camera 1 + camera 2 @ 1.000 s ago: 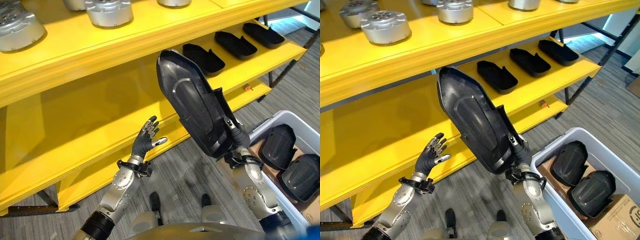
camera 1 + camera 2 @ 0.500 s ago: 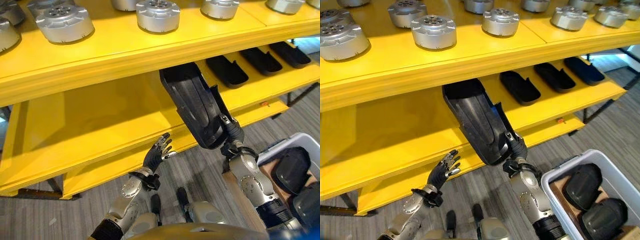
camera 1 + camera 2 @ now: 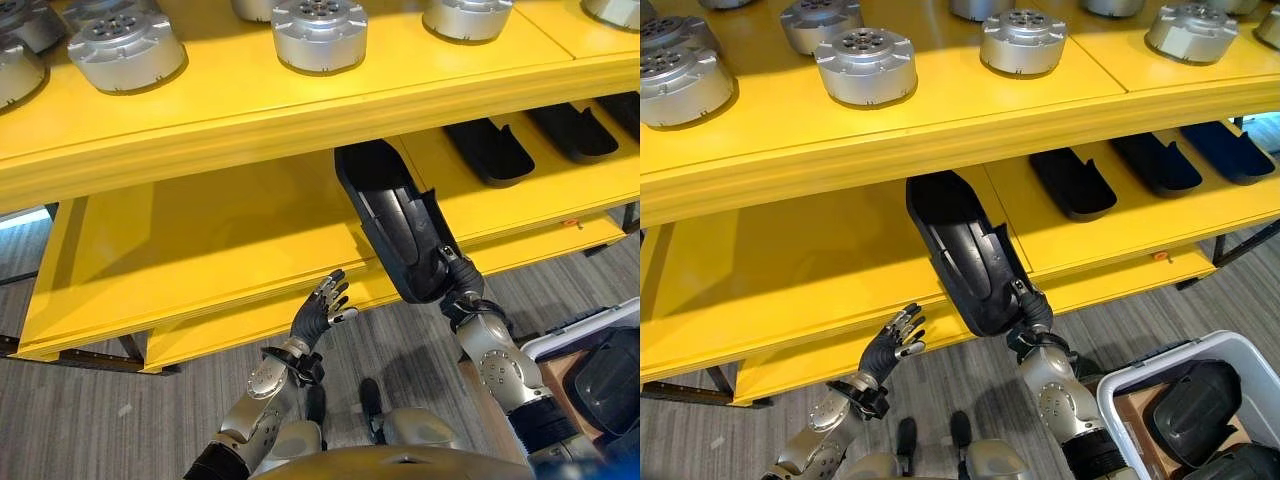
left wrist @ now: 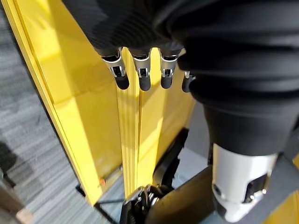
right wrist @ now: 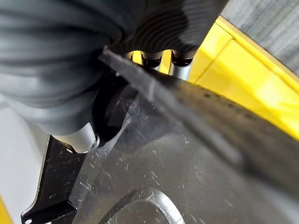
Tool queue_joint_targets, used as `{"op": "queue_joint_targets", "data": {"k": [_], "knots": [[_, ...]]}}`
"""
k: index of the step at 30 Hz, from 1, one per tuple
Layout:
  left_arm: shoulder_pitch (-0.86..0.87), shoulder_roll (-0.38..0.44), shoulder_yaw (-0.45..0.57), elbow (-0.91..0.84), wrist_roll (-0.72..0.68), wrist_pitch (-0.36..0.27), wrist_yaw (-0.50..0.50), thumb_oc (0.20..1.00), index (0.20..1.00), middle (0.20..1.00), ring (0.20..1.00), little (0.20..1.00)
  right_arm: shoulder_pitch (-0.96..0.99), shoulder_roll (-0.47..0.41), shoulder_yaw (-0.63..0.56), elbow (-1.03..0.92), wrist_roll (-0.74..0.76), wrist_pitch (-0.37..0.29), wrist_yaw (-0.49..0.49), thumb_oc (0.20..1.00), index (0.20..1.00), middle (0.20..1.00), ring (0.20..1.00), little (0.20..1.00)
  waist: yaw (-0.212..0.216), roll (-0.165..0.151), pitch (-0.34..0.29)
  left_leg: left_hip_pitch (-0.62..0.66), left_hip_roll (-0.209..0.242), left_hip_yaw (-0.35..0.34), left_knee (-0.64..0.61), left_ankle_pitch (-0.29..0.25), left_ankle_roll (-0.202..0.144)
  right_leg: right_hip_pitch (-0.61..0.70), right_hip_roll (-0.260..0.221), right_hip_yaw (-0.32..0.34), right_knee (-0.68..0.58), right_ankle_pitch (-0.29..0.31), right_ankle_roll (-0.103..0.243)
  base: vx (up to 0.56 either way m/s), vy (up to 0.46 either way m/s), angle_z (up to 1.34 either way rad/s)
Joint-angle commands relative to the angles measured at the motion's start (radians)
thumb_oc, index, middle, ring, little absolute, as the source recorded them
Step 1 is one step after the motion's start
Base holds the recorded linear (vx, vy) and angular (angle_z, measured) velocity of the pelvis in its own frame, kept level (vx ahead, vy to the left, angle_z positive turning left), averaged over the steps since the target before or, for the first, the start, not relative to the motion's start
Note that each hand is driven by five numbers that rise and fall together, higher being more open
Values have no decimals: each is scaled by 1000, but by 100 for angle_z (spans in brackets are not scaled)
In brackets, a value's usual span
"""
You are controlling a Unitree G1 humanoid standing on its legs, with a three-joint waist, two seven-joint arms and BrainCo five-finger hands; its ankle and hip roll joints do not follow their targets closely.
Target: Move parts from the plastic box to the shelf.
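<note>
Left eye view: the plastic box (image 3: 585,325) peeks in at the lower right, a dark shell part (image 3: 612,375) lying inside it. The yellow shelf (image 3: 230,225) spans the scene; silver round housings (image 3: 320,32) sit in a row on its top level, and black tray-shaped parts (image 3: 490,150) lie on the middle level to the right. The right hand (image 3: 452,285) grips the near end of a long black cover (image 3: 395,225), fingers wrapped on its edge, and the cover's far end reaches in under the top level, over the middle level. The left hand (image 3: 320,312) is raised beside it to the left, fingers straight and spread, holding nothing, just in front of the shelf's lip.

Right eye view: here the plastic box (image 3: 1130,375) shows more, with two dark shell parts (image 3: 1195,400) in it over something brown. The black cover slants from the right hand up and away into the shelf, left of the black tray-shaped parts. The left hand stands apart from the cover, palm open.

Left wrist view: the left hand's fingers (image 4: 140,74) hang straight, clear of the yellow shelf edge beyond them.

Right wrist view: the scratched black cover runs right against the right hand, fingers (image 5: 180,63) curled over its rim, yellow shelf behind.
</note>
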State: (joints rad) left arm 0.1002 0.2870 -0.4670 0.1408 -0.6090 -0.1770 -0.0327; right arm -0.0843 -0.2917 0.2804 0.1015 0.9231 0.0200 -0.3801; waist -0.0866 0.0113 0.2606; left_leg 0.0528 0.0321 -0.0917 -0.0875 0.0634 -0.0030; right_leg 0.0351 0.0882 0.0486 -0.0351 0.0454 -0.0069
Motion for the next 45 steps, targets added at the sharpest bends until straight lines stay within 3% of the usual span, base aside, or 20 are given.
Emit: {"op": "queue_joint_targets", "data": {"k": [1, 5, 8, 11, 13, 14, 15, 17, 20, 24, 29, 33, 36, 42, 45], "knots": [[-10, 18, 15, -99, 4, -5, 5, 1000, 1000, 1000, 1000, 1000, -87, 34, -31, -85, 45, -40, 15, 200, 200, 200, 200, 200, 21, -52, -16, 16, -75, 79, 89, -166, 84, -51, -49, 69, 75, -48, 60, -34, -97, 6], [-22, 37, 19, -96, 35, 17, 31, 1000, 1000, 1000, 1000, 1000, -106, 43, -16, -104, 67, -29, 34, 200, 200, 200, 200, 200, 27, -46, -6, 1, -68, 72, 90, -155, 78, -63, -49, 58, 92, -58, 54, -19, -228, 10], [-21, 56, 27, -97, 34, 24, 30, 1000, 1000, 1000, 1000, 1000, -127, 33, -7, -114, 45, -37, -3, 200, 200, 200, 200, 200, 21, -17, 3, -28, -61, 76, 129, -151, 65, -80, -52, 34, 123, -83, 38, -34, -188, 10], [-32, 70, 29, -104, 21, -6, 7, 1000, 1000, 1000, 1000, 1000, -152, 16, -19, -106, 16, -55, -21, 200, 200, 200, 200, 200, 1, 6, 19, -62, -49, 132, 213, -179, 58, -110, -73, 5, 165, -106, 24, -112, -70, 10], [-49, 69, 21, -98, 39, -21, -23, 1000, 1000, 1000, 1000, 1000, -143, 5, -52, -113, -1, -70, -41, 200, 200, 200, 200, 200, -31, 17, 23, -83, 7, 227, 262, -182, 43, -137, -101, -35, 224, -125, 18, -102, -8, 28], [-52, 70, 19, -96, 40, -23, -26, 1000, 1000, 1000, 1000, 1000, -141, 5, -56, -115, -2, -70, -43, 200, 200, 200, 200, 200, -35, 18, 23, -84, 15, 236, 261, -180, 40, -141, -103, -40, 232, -128, 17, -23, 75, 103], [-67, 70, 2, -83, 49, -31, -50, 1000, 1000, 1000, 1000, 1000, -116, -4, -91, -127, -12, -66, -50, 200, 200, 200, 200, 200, -68, 35, 23, -77, 78, 288, 231, -138, 15, -161, -111, -62, 278, -147, 11, 30, 119, 139], [-78, 60, -21, -70, 29, -24, -58, 1000, 1000, 1000, 1000, 1000, -107, -23, -119, -132, -18, -57, -51, 200, 200, 200, 200, 200, -92, 50, 25, -82, 128, 306, 187, -74, -20, -157, -113, -62, 281, -158, 5, 37, 194, 132], [-105, 47, -62, -52, 56, -43, -48, 1000, 1000, 1000, 1000, 1000, -131, -58, -159, -124, -28, -38, -47, 200, 200, 200, 200, 200, -113, 69, 31, -92, 152, 293, 162, -43, -42, -146, -127, -46, 278, -176, 2, 59, 290, 59], [-118, 42, -87, -39, 41, -48, -26, 1000, 1000, 1000, 1000, 1000, -148, -87, -182, -122, -33, -26, -53, 200, 200, 200, 200, 200, -127, 96, 21, -60, 139, 299, 108, -41, -51, -154, -139, -39, 281, -188, 19, 63, 215, 0], [-100, 55, -91, -40, 46, -42, -9, 1000, 1000, 1000, 1000, 1000, -150, -104, -208, -141, -46, -17, -72, 200, 200, 200, 200, 200, -129, 104, 11, -36, 110, 293, 94, -56, -45, -161, -134, -27, 281, -186, 28, 101, 106, 24], [-97, 94, -80, -96, 59, -29, 24, 1000, 1000, 1000, 1000, 1000, -208, -129, -242, -158, -93, -20, -107, 200, 200, 200, 200, 200, -113, 89, 43, -63, 90, 286, 138, -93, -27, -195, -135, -26, 307, -186, 34, -10, 18, 20], [-101, 127, -67, -126, 46, -10, 43, 1000, 1000, 1000, 1000, 1000, -259, -142, -264, -159, -47, -1, -148, 200, 200, 200, 200, 200, -105, 73, 77, -89, 83, 287, 176, -116, -18, -218, -137, -27, 324, -184, 37, -71, -33, 5], [-125, 190, -70, -183, 69, 41, 27, 1000, 1000, 1000, 1000, 1000, -395, -168, -312, -120, -124, 30, -241, 200, 200, 200, 200, 200, -77, 42, 138, -148, 93, 284, 254, -142, -6, -259, -142, -48, 375, -189, 33, -95, -79, -3], [-136, 215, -72, -207, 70, 61, 21, 1000, 1000, 1000, 1000, 1000, -437, -192, -347, -99, -81, 26, -297, 200, 200, 200, 200, 200, -71, 35, 158, -173, 96, 286, 276, -150, -3, -281, -147, -55, 396, -194, 33, -87, -69, -3]]}}
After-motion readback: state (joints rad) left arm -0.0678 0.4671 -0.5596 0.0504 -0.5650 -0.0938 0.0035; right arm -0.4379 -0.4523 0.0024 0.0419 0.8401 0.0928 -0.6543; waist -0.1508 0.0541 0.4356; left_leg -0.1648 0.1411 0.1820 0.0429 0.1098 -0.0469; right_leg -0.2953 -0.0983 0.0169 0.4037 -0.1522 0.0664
